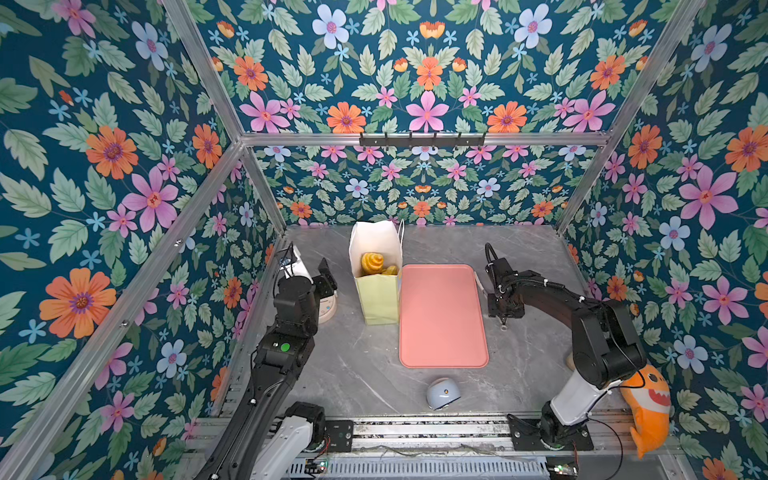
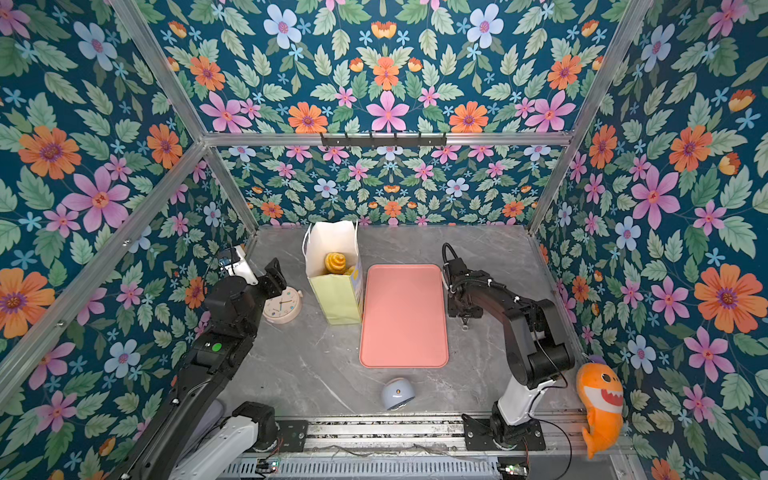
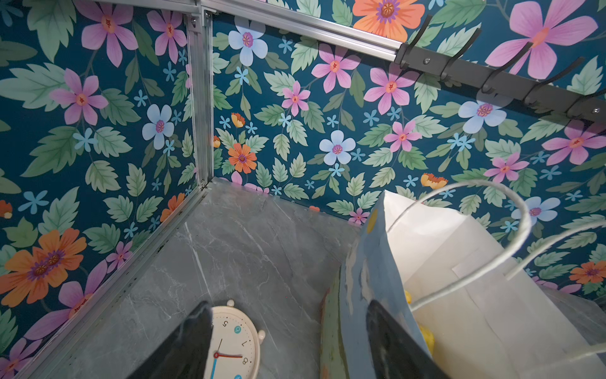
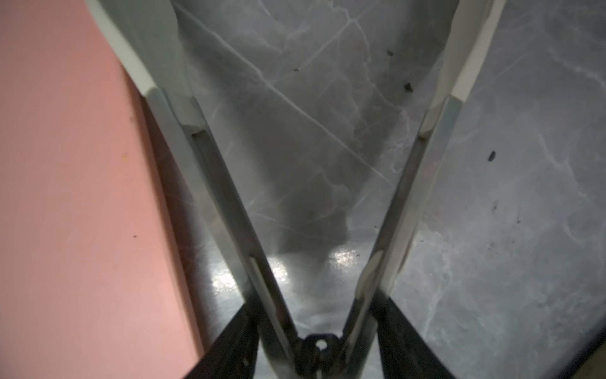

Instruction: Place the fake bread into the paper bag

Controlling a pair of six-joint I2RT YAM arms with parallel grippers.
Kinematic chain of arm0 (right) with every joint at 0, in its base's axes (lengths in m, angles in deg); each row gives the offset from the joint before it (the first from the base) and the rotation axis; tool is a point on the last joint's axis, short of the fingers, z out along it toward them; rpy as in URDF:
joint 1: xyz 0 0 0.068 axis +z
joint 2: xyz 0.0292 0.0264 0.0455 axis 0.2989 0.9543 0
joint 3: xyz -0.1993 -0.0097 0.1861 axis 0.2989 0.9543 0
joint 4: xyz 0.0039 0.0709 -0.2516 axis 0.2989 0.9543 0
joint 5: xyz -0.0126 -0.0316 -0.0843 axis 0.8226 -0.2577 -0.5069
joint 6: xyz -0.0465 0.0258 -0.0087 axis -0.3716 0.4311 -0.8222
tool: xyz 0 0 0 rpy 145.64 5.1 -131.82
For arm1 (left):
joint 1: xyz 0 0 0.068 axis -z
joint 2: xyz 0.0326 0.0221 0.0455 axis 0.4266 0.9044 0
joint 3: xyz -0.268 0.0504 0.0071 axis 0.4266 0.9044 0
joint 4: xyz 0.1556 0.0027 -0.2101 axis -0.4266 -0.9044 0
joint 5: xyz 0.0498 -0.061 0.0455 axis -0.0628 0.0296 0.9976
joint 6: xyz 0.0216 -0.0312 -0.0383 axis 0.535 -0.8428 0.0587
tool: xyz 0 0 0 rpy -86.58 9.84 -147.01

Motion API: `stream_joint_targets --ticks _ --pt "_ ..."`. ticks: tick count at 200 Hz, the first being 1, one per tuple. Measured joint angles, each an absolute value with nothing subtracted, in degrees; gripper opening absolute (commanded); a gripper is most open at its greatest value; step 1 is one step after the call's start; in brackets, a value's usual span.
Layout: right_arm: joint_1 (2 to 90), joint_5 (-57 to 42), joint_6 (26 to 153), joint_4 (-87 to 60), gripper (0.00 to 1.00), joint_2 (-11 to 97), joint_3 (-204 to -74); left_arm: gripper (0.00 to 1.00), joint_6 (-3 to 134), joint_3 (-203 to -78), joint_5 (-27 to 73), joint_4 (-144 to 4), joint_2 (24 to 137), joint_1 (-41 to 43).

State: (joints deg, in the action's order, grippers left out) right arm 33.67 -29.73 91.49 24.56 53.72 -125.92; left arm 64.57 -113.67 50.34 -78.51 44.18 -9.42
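Note:
The paper bag (image 1: 380, 299) (image 2: 336, 299) stands upright at the back of the table, mouth open. Inside it lies fake bread: a glossy golden croissant (image 1: 371, 262) (image 2: 334, 262) and another piece (image 1: 390, 271) beside it. In the left wrist view the bag (image 3: 459, 246) shows its white inside, blue face and cord handles. My left gripper (image 1: 326, 270) (image 3: 288, 308) hovers just left of the bag, open and holding nothing. My right gripper (image 1: 503, 316) (image 4: 314, 315) sits low, right of the pink tray, shut on metal tongs (image 4: 229, 203) whose white-tipped arms are spread with nothing between them.
A pink tray (image 1: 442, 316) lies beside the bag. A cream alarm clock (image 2: 282, 307) (image 3: 232, 338) lies under my left gripper. A pale blue round object (image 1: 442, 392) sits near the front edge. An orange shark plush (image 1: 648, 407) leans at the front right. A hook rail (image 1: 422, 139) runs along the back wall.

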Motion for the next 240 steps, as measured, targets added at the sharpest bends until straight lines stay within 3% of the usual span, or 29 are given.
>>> stream_joint_targets --ticks 70,128,192,221,240 --pt "33.45 -29.88 91.86 26.84 0.65 53.92 -127.80 0.75 64.57 -113.41 50.36 -78.53 44.20 -9.42" --pt "33.40 -27.95 90.94 25.81 0.69 40.10 -128.00 0.77 64.88 -111.48 51.11 -77.68 44.72 -9.42" --pt "33.45 -24.59 87.36 6.62 0.88 19.76 -113.03 0.91 69.49 -101.19 55.32 -66.51 44.99 -9.46" --pt "33.40 -27.87 85.39 -3.96 0.99 15.76 -105.82 0.97 74.10 -92.27 60.09 -55.63 45.58 -9.77" --pt "33.12 -31.93 84.96 -10.45 0.99 14.73 -101.20 0.99 77.38 -86.17 62.71 -46.73 47.83 -11.19"
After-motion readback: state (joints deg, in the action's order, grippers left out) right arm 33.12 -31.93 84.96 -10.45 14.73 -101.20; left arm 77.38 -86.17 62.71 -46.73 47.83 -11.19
